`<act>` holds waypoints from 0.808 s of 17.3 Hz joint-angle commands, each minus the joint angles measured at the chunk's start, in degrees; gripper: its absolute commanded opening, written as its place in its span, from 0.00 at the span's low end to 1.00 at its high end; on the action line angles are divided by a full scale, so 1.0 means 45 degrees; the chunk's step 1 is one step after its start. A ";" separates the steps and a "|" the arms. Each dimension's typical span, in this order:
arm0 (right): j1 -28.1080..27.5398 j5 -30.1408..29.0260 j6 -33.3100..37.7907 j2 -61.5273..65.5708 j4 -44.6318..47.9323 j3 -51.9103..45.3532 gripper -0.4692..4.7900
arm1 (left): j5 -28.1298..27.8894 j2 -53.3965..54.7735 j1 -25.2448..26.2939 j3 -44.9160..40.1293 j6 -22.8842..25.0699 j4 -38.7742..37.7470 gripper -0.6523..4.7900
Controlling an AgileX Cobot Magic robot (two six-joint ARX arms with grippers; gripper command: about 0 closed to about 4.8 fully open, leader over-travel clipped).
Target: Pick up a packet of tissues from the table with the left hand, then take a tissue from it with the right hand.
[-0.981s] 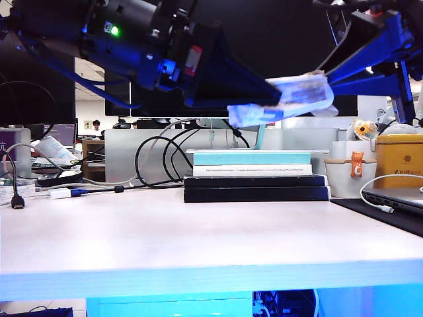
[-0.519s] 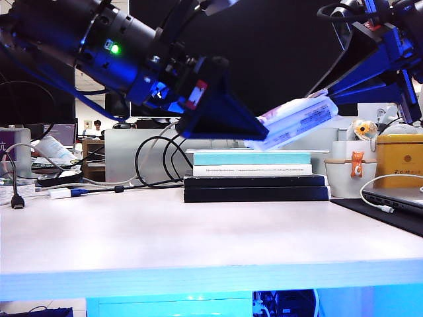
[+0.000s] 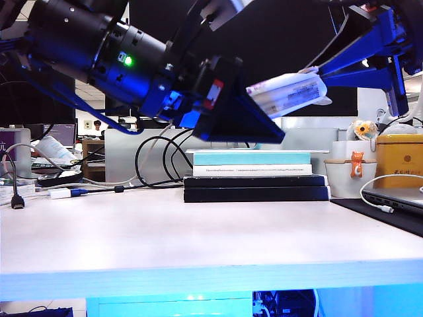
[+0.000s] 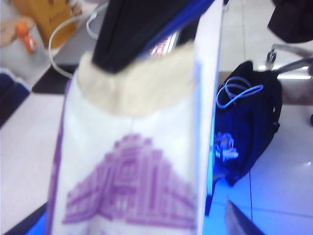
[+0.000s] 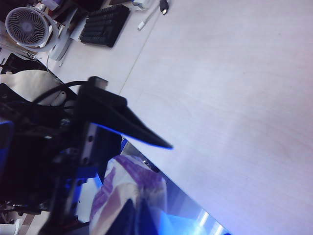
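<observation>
Left gripper [image 3: 261,99] has sprung wide and empty, so the packet of tissues [image 3: 287,92] between its jaws now hangs from the right gripper [image 3: 318,69], clamped on the tissue [image 4: 137,85], leaving extraction in doubt.

Print on tissue packet [image 4: 129,196], books [image 3: 254,175]: none legible.

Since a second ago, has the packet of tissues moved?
Yes. The packet of tissues dipped toward the stack of books, then rose, hanging from the right pincer.
</observation>
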 commanded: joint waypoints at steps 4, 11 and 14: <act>0.0005 -0.0359 -0.0019 -0.0024 -0.0107 0.0029 0.09 | 0.0442 -0.0058 -0.0010 0.0039 -0.0636 0.1661 0.53; -0.0010 -0.0214 0.0000 -0.0024 0.0500 0.0034 0.36 | 0.0471 -0.0058 -0.0010 0.0034 -0.0364 0.1258 0.43; -0.0010 -0.0223 0.0695 -0.0024 0.1059 0.0034 0.35 | 0.0466 -0.0058 -0.0010 0.0034 -0.0209 0.0782 0.43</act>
